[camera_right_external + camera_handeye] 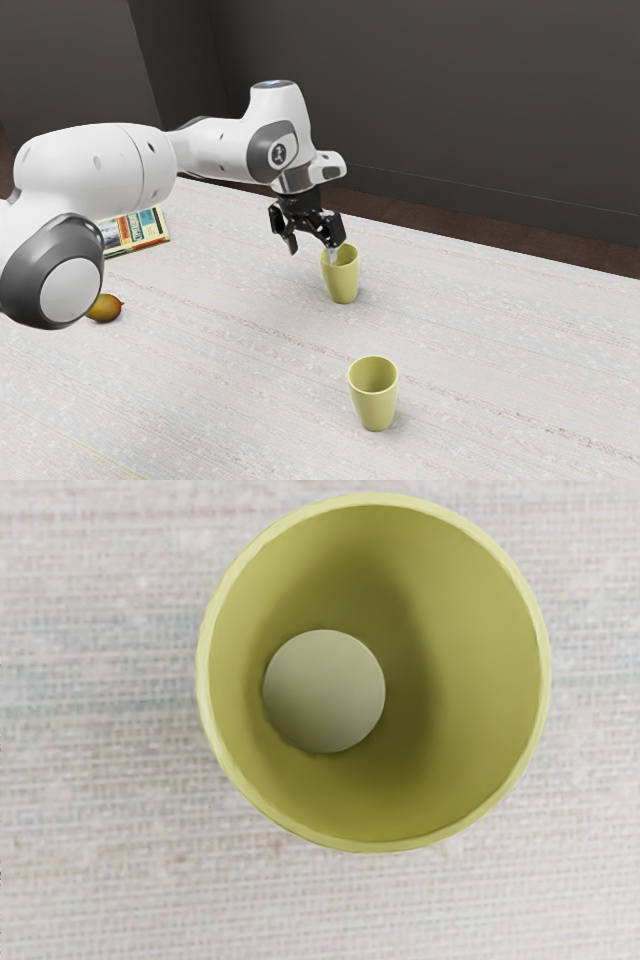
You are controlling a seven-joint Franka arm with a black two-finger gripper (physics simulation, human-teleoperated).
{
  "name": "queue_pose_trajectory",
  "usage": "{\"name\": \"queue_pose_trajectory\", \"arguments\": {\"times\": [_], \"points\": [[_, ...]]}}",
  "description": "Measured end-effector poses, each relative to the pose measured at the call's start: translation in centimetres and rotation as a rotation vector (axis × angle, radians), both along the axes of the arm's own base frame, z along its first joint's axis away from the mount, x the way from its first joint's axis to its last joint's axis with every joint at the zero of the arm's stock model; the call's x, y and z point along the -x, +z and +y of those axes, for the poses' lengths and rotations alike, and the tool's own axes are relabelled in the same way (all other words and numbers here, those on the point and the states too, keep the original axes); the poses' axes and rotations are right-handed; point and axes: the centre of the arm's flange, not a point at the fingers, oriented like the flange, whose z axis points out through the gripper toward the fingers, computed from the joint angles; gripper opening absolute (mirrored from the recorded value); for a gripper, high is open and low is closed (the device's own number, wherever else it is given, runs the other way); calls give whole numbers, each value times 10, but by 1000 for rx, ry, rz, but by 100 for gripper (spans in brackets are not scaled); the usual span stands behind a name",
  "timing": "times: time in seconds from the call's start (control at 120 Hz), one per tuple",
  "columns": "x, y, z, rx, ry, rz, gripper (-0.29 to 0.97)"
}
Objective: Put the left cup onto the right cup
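Jaws spread wide, gripping nothing, just above far cup [341, 275]; one fingertip [330, 255] at its rim; cup upright on tabletop [500, 330]; near cup [373, 395] upright, well apart.

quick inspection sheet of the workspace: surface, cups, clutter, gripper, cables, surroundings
surface: pale wood-grain table
job's things: far cup upright, with nothing inside it in the wrist view; near cup upright, standing apart from it, not stacked
clutter: fruit and book at the exterior view's left, away from both cups
grippers: gripper open, low over the far cup, one fingertip at its rim
cables: nothing seen
surroundings: dark wall, dark floor behind the table
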Motion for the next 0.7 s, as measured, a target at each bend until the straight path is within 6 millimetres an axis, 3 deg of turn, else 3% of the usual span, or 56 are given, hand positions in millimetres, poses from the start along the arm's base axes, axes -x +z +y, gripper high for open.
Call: {"name": "queue_pose_trajectory", "arguments": {"times": [0.125, 0.333, 0.7], "points": [[-7, -1, 8, -4, 18, -16, 66], [-32, -24, 10, -7, 29, -30, 66], [-35, -51, 15, -7, 46, 0, 64]]}}
